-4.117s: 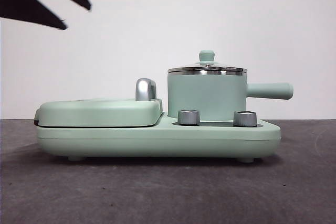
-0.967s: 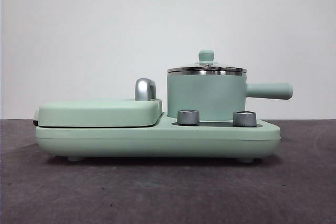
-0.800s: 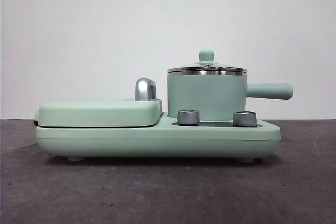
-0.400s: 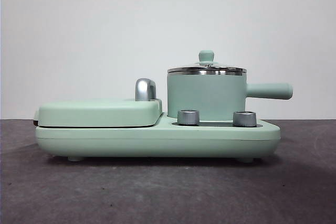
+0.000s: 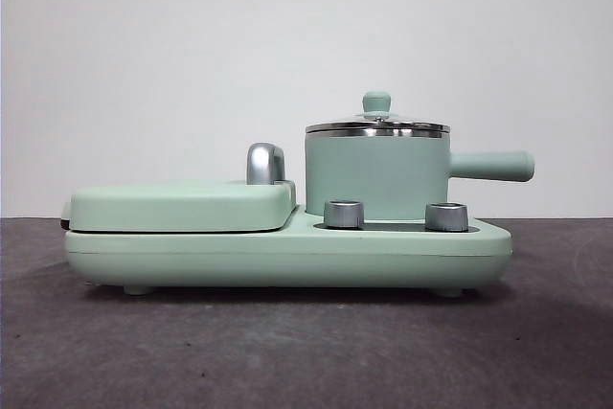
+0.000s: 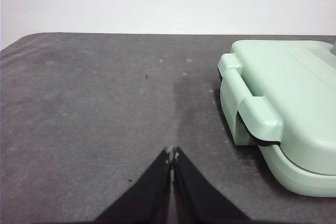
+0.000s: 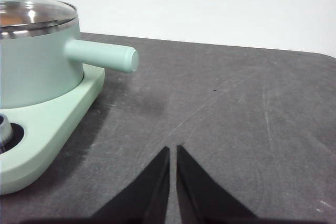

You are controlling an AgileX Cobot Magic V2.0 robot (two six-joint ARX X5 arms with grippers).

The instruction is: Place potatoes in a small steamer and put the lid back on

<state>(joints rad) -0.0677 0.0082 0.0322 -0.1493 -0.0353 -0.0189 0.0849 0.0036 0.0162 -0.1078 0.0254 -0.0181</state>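
Lid (image 5: pixel 377 124) seated on small steamer (image 5: pixel 375 174), on the mint-green cooker base (image 5: pixel 287 251). Orange-brown glimpse under the glass, possibly the potatoes (image 7: pixel 13 19). Left gripper (image 6: pixel 172 153) clenched, empty, above bare worktop (image 6: pixel 94 108) beside griddle cover (image 6: pixel 283 93). Right gripper (image 7: pixel 173 150) nearly closed, empty, near steamer handle.

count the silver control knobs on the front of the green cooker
2. One knob sits below the small steamer's left side, the other knob below its right side, under the handle's root. Part of one also shows in the right wrist view.
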